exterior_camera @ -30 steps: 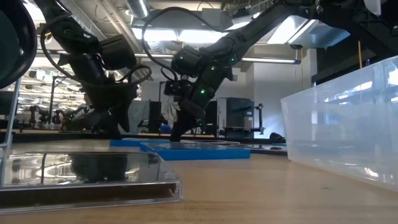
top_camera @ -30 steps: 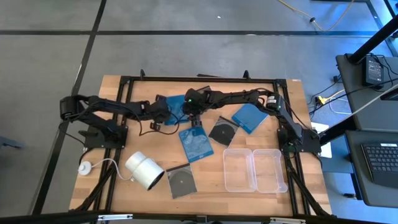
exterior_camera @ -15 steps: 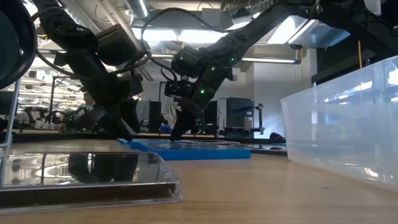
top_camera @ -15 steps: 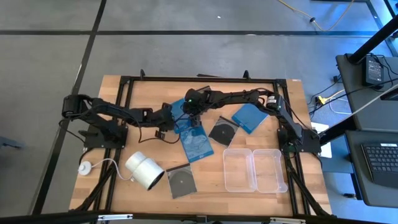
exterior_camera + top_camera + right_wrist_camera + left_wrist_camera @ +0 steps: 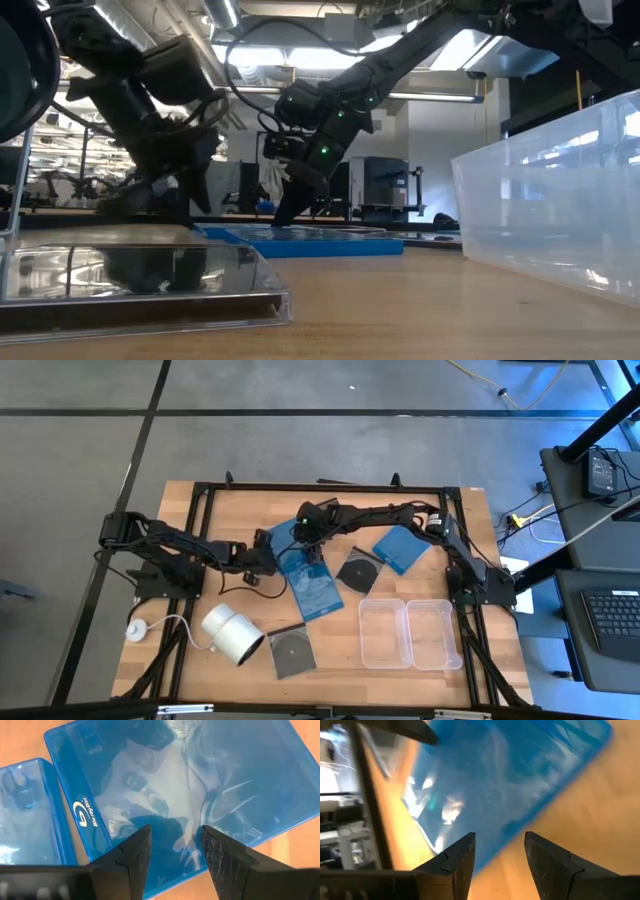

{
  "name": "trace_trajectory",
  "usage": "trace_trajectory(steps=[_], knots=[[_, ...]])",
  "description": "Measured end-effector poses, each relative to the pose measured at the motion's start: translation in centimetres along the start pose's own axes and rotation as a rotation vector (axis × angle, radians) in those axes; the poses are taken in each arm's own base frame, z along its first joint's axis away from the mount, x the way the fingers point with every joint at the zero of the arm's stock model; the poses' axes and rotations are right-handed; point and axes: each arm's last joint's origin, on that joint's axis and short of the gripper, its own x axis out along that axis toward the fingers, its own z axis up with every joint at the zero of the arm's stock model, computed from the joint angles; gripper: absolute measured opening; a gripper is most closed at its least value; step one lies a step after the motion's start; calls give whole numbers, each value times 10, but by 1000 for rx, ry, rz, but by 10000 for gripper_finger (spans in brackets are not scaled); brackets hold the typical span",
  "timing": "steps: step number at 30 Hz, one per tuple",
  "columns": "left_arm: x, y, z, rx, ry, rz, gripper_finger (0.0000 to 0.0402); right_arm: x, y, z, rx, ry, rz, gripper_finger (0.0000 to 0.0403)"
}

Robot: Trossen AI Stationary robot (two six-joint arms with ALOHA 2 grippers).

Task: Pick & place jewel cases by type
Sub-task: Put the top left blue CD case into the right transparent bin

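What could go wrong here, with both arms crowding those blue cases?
The left gripper and right gripper hover open over the same blue case, so they might collide. That case also sits right beside another blue case; grabbing one could drag or shove the other.

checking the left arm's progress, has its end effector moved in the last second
Yes. In the high view the left end effector swung in toward the blue jewel case under the right end effector, then eased back; net shift from the white cylinder is slight.
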Motion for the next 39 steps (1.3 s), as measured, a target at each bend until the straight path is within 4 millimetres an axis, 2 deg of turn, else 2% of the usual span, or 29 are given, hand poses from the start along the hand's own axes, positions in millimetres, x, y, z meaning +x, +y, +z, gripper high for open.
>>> trace_trajectory(steps=[4,9,16,21,26,31,39], knots=[[1,-1,-3,-36,21,-51,168,-1,-1,1,1,-24,11,179],[1,0,-2,-48,12,-22,168,-1,0,2,-1,-33,32,179],[8,1,0,7,-23,-66,168,1,11,6,-30,-41,42,179],[17,-1,0,38,11,-61,168,1,11,5,-28,-32,52,179],[16,-3,1,45,11,-50,168,1,11,5,-22,-39,55,179],[15,-4,1,18,9,-48,168,-5,9,16,23,-56,50,179],[15,-4,0,3,13,-51,168,-28,-4,45,105,-120,21,179]])
